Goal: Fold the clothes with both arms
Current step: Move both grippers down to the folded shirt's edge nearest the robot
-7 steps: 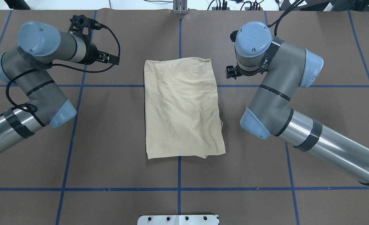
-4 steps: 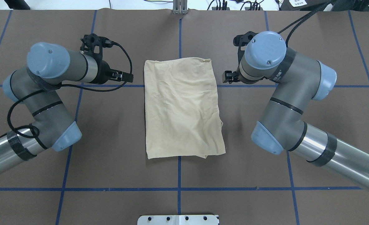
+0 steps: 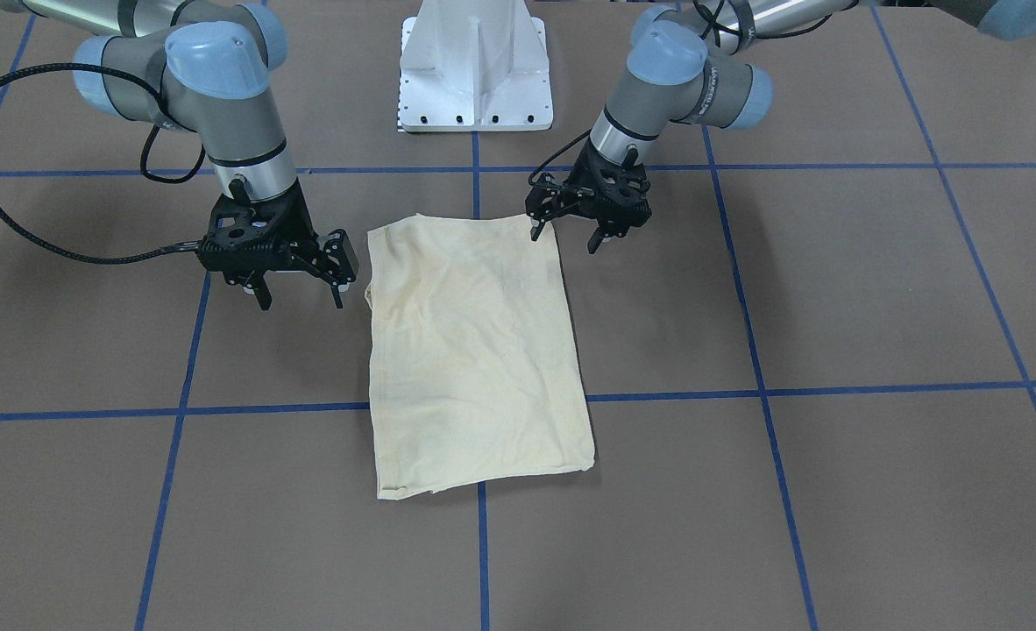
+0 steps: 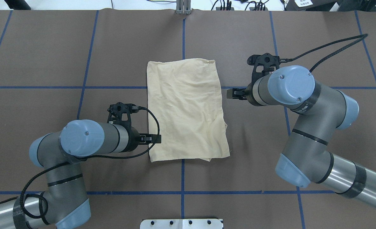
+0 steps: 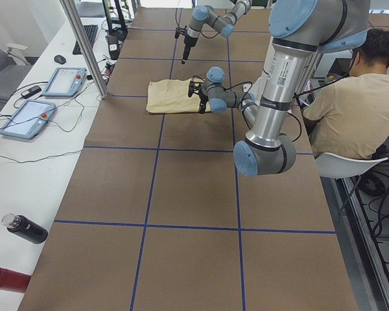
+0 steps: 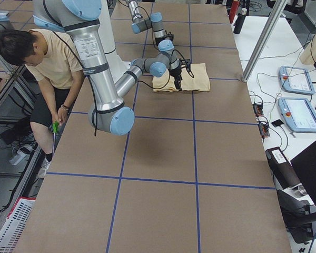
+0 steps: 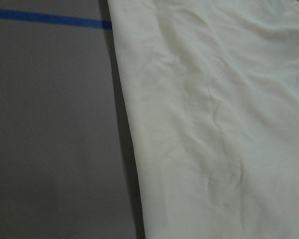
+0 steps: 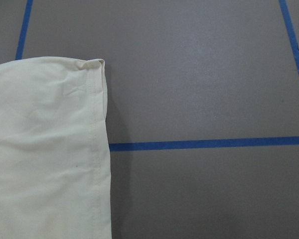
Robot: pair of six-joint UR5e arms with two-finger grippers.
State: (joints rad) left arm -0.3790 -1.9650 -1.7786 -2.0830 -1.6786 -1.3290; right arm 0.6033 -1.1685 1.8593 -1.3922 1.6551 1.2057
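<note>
Brown paper covers the table (image 4: 48, 47), ruled into big squares by blue tape (image 4: 111, 192). The pale yellow shirt (image 4: 186, 109) lies flat at its centre, folded into a plain rectangle. Seen from overhead, with 12 o'clock away from the robot, its long sides run from 12 to 6 o'clock. The cloth is lightly creased, and at about 4 o'clock an under layer pokes a little past the side edge. The left arm (image 4: 83, 138) reaches in from 8 o'clock, and the left gripper (image 3: 564, 241) hangs at the shirt's 7 o'clock corner with its jaws spread apart. One tip is over the very edge of the cloth and the other is outside it; whether that tip touches the cloth cannot be told. The right arm (image 4: 289, 86) comes in from 4 o'clock and bends back toward the shirt. The right gripper (image 3: 301, 302) is just beside the 3 o'clock edge, jaws also wide apart, holding nothing and clear of the cloth. The left wrist camera shows the shirt's edge with bare table beside it. The right wrist camera shows a hemmed corner of the shirt at 9 o'clock of its picture, with tape lines beyond. A white pedestal (image 3: 474, 79) stands at the table's 6 o'clock edge. In the side views a person (image 5: 350, 110) sits near the robot, and two tablets (image 5: 26, 116) lie on a white bench (image 5: 26, 181) along the 12 o'clock side.
</note>
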